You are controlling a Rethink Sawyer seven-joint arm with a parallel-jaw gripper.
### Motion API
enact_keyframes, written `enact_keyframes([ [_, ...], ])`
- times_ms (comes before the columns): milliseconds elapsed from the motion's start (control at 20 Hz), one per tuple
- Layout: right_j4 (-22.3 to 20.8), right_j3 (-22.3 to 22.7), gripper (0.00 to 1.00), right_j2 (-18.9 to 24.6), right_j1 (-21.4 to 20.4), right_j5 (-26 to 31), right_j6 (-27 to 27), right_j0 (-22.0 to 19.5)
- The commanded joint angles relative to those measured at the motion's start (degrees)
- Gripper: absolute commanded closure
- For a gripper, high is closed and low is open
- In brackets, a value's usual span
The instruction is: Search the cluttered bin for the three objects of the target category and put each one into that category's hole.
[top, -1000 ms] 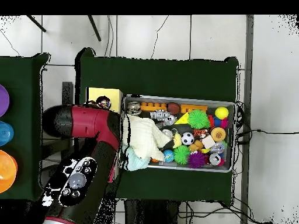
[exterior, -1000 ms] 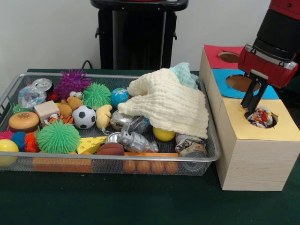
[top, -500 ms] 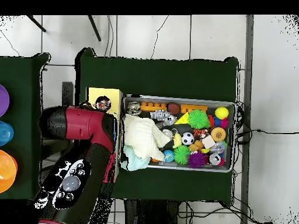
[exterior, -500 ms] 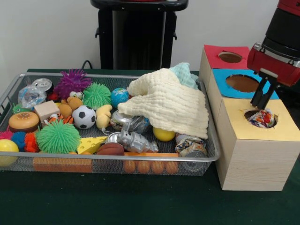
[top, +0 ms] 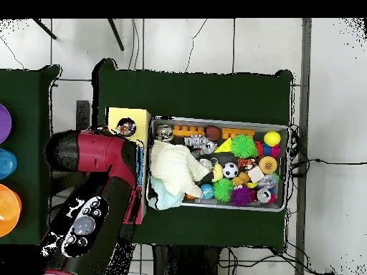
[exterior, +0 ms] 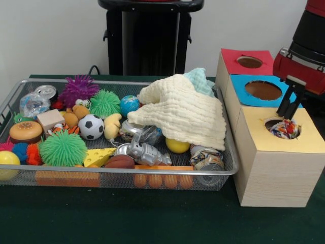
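One printed fabric bundle (exterior: 283, 128) sits in the round hole of the yellow-topped box (exterior: 256, 138), with its top showing at the rim. It also shows in the overhead view (top: 126, 128). My gripper (exterior: 285, 116) hangs closed just above the hole's far edge, apart from the bundle and holding nothing. The wire mesh bin (exterior: 127, 172) stands beside the boxes, full of toys. No other printed bundle shows in the bin. In the overhead view my red arm (top: 100, 154) covers the gripper.
A cream cloth (exterior: 183, 112) lies over the bin's box-side end, with a mint-green cloth (exterior: 200, 80) behind it. The blue-topped box (exterior: 264, 90) and the red-topped box (exterior: 246, 61) stand behind the yellow one. Balls, cans and toys fill the bin.
My gripper has drawn back towards the robot's side. The bundle stays in the hole.
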Motion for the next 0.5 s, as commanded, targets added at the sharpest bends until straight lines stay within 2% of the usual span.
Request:
enact_keyframes([
  [50, 2.4, 1.6, 1.0, 7.9, 6.4, -5.7, 13.0, -1.3],
  [500, 2.2, 0.2, 1.0, 7.3, 8.1, -6.7, 12.9, -1.1],
])
